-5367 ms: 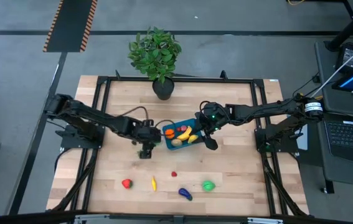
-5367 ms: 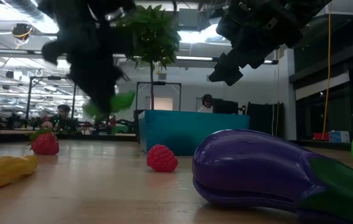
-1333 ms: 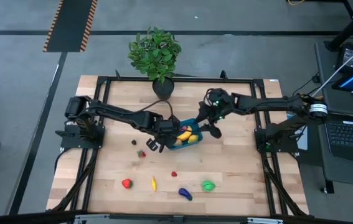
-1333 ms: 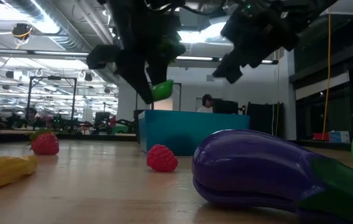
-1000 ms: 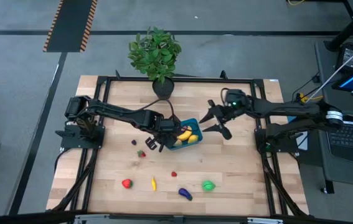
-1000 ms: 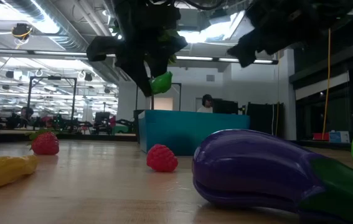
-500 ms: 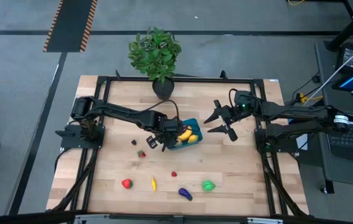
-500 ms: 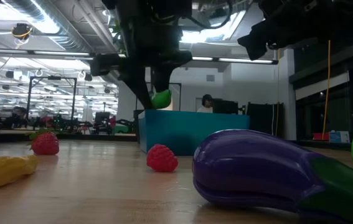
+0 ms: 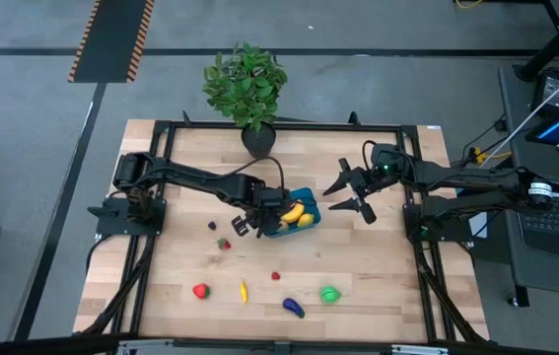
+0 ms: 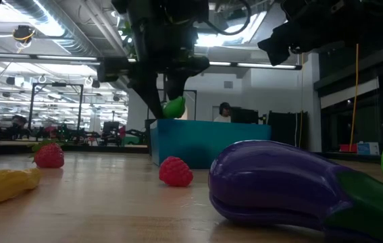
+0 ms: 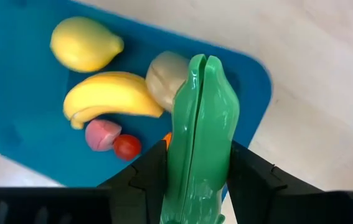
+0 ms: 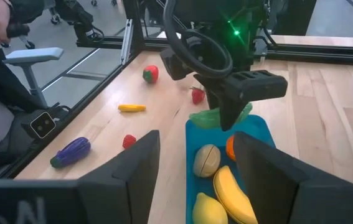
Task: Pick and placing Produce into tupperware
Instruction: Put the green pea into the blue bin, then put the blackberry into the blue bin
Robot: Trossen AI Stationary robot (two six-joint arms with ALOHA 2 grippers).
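Note:
The teal tupperware (image 9: 304,225) lies mid-table and holds a banana (image 11: 110,96), a lemon (image 11: 85,43) and a few more small produce pieces. My left gripper (image 9: 261,219) hangs over its left end, shut on a glossy green toy vegetable (image 11: 200,118) that hovers just above the rim (image 10: 174,106). My right gripper (image 9: 350,197) stands open and raised to the right of the tupperware, with nothing between its fingers. More produce lies on the near table: a strawberry (image 9: 200,291), a yellow piece (image 9: 244,291), an eggplant (image 9: 293,308), a green piece (image 9: 329,294). My left gripper pinches the green vegetable by its two opposite sides (image 11: 177,163) between its two fingers (image 11: 144,180). The fingers come from above, pointing steeply down. The vegetable sticks out past the fingertips and hangs clear, over the tupperware's end.
A potted plant (image 9: 247,84) stands at the table's far edge. A strawberry (image 9: 224,243) and a raspberry (image 9: 276,276) lie left of and in front of the tupperware. A black frame (image 9: 161,133) runs round the table. People sit in the room beyond.
My left gripper has moved sideways toward the tupperware with the green vegetable, which now hangs just above the rim. My right gripper has drawn back from the tupperware toward the table's right edge, still open.

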